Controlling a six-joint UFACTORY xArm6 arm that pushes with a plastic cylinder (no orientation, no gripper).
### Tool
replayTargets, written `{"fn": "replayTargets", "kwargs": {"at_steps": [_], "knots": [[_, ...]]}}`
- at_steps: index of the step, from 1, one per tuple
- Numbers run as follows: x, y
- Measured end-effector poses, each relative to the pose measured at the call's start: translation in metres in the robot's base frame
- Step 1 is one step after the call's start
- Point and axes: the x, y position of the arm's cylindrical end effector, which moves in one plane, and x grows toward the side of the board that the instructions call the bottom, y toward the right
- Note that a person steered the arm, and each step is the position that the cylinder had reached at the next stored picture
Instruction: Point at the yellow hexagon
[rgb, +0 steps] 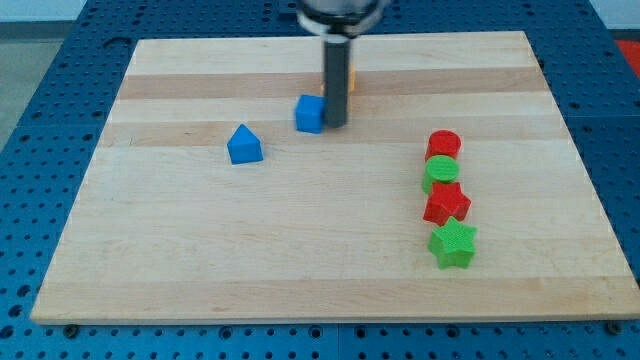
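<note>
My rod comes down from the view's top and its tip (336, 124) rests on the board just right of a blue cube (310, 113), touching or nearly touching it. Behind the rod, a sliver of a yellow-orange block (350, 77) shows at the rod's right edge; the rod hides most of it, so its shape cannot be made out. The tip is a short way below that block in the view.
A blue house-shaped block (244, 145) lies left of the cube. At the right, a column runs downward: red cylinder (443, 144), green cylinder (440, 172), red star (446, 204), green star (452, 243). The wooden board (200, 260) sits on a blue pegboard.
</note>
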Motion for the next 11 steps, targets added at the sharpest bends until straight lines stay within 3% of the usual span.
{"fn": "replayTargets", "kwargs": {"at_steps": [2,3,5,7,11], "knots": [[0.000,-0.121],[0.002,-0.124],[-0.057,-0.060],[-0.132,-0.038],[-0.135,0.032]]}}
